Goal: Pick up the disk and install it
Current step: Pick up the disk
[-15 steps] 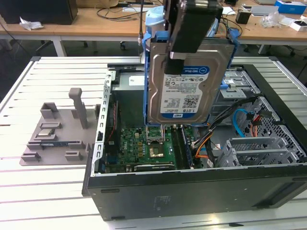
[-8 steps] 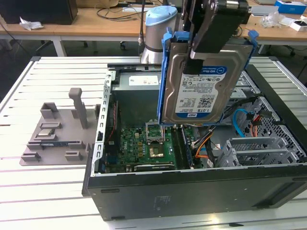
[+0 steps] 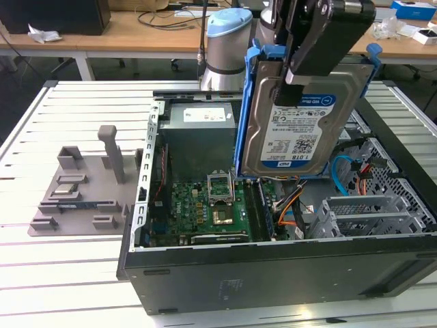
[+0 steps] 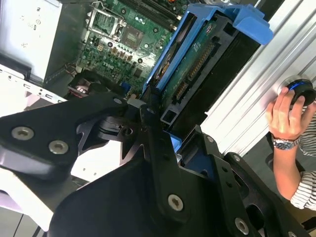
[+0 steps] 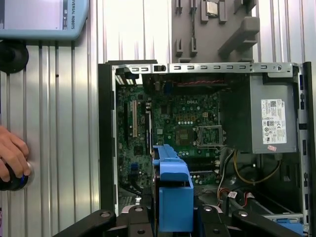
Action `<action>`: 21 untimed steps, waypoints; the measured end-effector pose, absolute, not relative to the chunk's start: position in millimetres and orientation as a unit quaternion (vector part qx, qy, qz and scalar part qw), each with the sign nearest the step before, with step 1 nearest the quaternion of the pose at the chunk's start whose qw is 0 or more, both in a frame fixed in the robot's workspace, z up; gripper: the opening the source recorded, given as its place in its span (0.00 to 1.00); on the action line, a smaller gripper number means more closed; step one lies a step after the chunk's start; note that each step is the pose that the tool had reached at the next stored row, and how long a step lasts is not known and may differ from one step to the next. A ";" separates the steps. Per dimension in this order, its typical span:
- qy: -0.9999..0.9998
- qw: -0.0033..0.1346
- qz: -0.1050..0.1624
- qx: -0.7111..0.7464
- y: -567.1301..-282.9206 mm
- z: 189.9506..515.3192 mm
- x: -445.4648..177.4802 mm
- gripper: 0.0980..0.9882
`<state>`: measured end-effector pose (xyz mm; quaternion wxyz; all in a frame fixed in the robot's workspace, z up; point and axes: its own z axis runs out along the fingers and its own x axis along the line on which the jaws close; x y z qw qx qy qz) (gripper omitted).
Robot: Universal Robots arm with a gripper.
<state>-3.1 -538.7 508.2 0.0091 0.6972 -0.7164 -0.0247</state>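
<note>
In the exterior view the gripper runs off the frame's top edge, and its near finger covers the upper middle of the disk. The disk hides the case's interior at centre right. A person's hand is cut off by the first wrist view's edge.

We see the hand clamped on the disk, gripping it from both sides, with the blue carrier bracket framing it. The disk is held edge-on; beyond it lie the green motherboard and a grey power supply. On the slatted desk, a person's fingers rest on a black-and-blue knob — wristwatch, striped sleeve.
</note>
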 end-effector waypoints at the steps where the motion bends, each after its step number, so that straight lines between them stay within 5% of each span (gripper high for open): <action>1: -0.716 0.009 -0.025 0.697 -538.7 508.2 -2.2 0.30; 21: -0.716 0.010 -0.025 0.697 -539.2 507.9 42.8 0.30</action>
